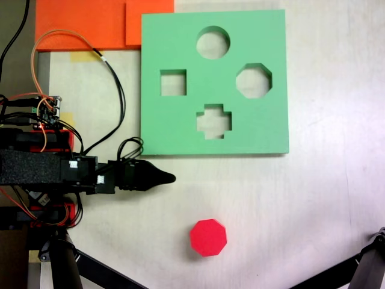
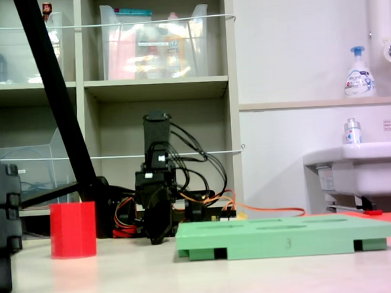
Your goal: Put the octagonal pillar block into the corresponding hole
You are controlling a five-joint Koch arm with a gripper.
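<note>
The octagonal pillar block [image 1: 209, 237] is bright red foam and stands alone on the white table, low in the first exterior view; it shows as a red pillar [image 2: 73, 230] at the second exterior view's left. The green foam board [image 1: 180, 129] lies flat above it, and its eight-sided hole [image 1: 253, 80] is on the board's right side, empty. My black gripper [image 1: 162, 178] points right, just below the board's lower left corner and up-left of the block. Its jaws look shut with nothing in them. In the second exterior view the gripper [image 2: 158, 227] hangs low between block and board [image 2: 285, 237].
The board also has a round cutout [image 1: 213, 43], a square cutout [image 1: 173, 82] and a cross-shaped cutout [image 1: 213, 121]. An orange foam sheet [image 1: 90, 24] lies at the top left. Cables [image 1: 114, 84] loop beside the arm. Black tripod legs [image 1: 96, 271] cross the bottom corners.
</note>
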